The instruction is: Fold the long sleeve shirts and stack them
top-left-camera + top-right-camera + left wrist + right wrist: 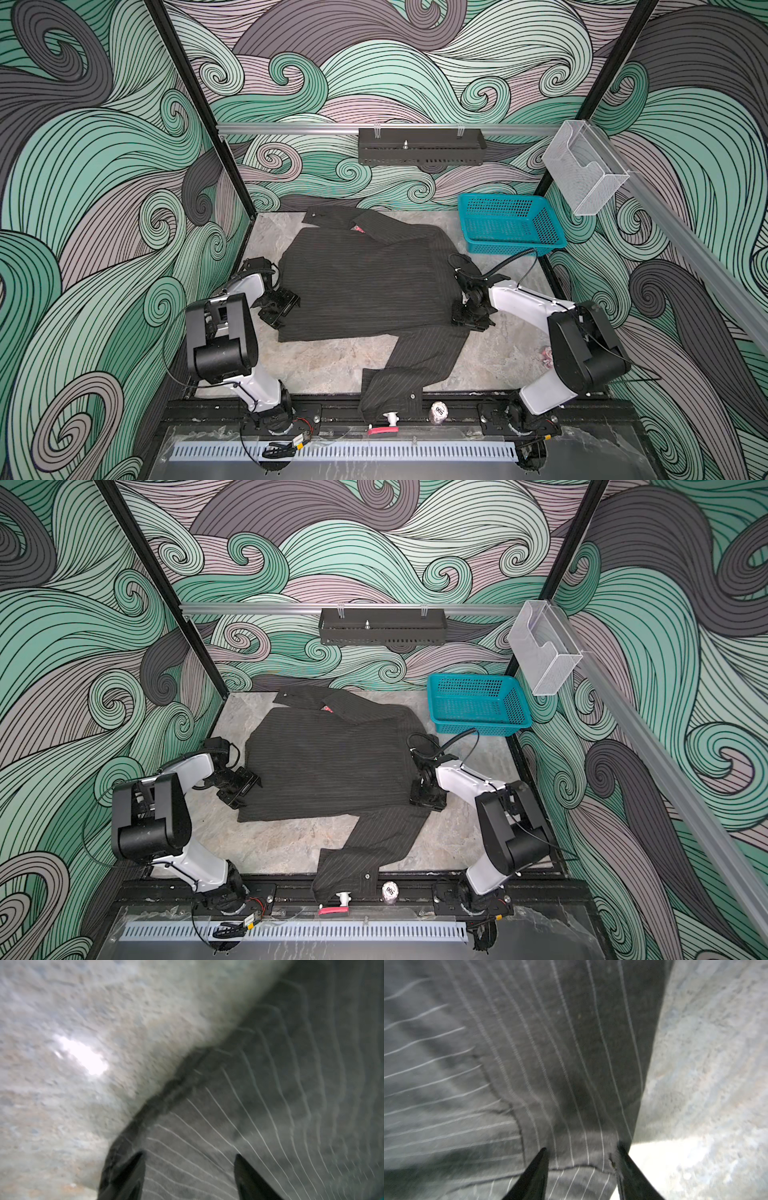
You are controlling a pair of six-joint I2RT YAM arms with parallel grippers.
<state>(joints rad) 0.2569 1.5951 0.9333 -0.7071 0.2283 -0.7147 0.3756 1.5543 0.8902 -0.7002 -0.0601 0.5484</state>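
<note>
Nearest the front rail [457, 409], one sleeve [409, 365] of the long sleeve shirt [365, 282] trails off the table [324, 365]. Its long axis runs diagonally back to the body's near right corner, where my right gripper [469, 316] sits with jaws apart over the cloth, nothing visibly pinched. Across the body, my left gripper [279, 305] rests at the left edge, likewise released, so I judge the right arm nearer the loose sleeve; the teal basket [509, 224] stands beyond.
</note>
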